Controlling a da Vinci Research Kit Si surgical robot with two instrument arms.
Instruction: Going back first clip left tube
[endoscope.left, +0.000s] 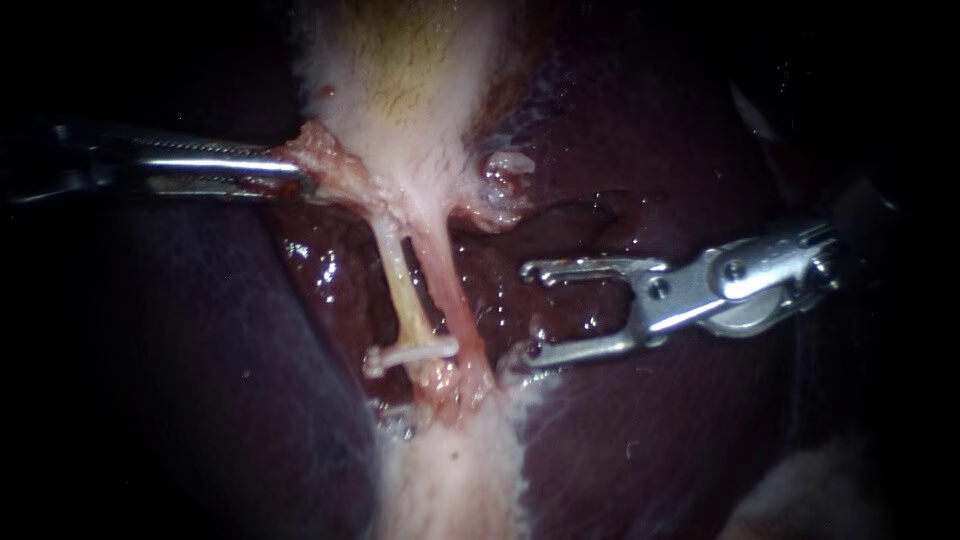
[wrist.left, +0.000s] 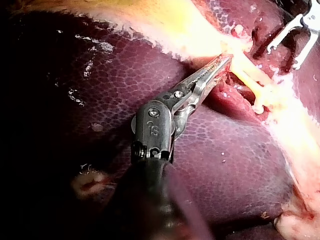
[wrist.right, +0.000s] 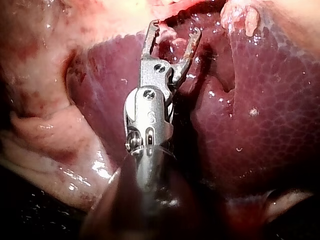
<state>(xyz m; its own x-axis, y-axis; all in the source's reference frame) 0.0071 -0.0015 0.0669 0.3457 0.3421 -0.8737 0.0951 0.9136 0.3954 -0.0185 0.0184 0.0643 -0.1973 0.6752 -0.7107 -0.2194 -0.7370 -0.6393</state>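
Observation:
Two tubes run down from the pale gallbladder (endoscope.left: 400, 70): a yellowish left tube (endoscope.left: 403, 285) and a pinker right tube (endoscope.left: 452, 295). A white clip (endoscope.left: 412, 353) sits across the left tube near its lower end. My left instrument (endoscope.left: 292, 172) is shut on a pink flap of gallbladder tissue beside the top of the tubes, and the same grip shows in the left wrist view (wrist.left: 222, 62). My right instrument (endoscope.left: 530, 311) stands open and empty to the right of the tubes, clear of them; its spread jaws (wrist.right: 175, 30) hang over liver.
Dark purple liver (endoscope.left: 700, 440) surrounds the tubes on both sides. A white fatty band (endoscope.left: 455, 480) continues below the clip. A small pale tissue nub (endoscope.left: 505, 170) sits right of the gallbladder neck. The right instrument (wrist.left: 295, 32) shows beyond the left jaws.

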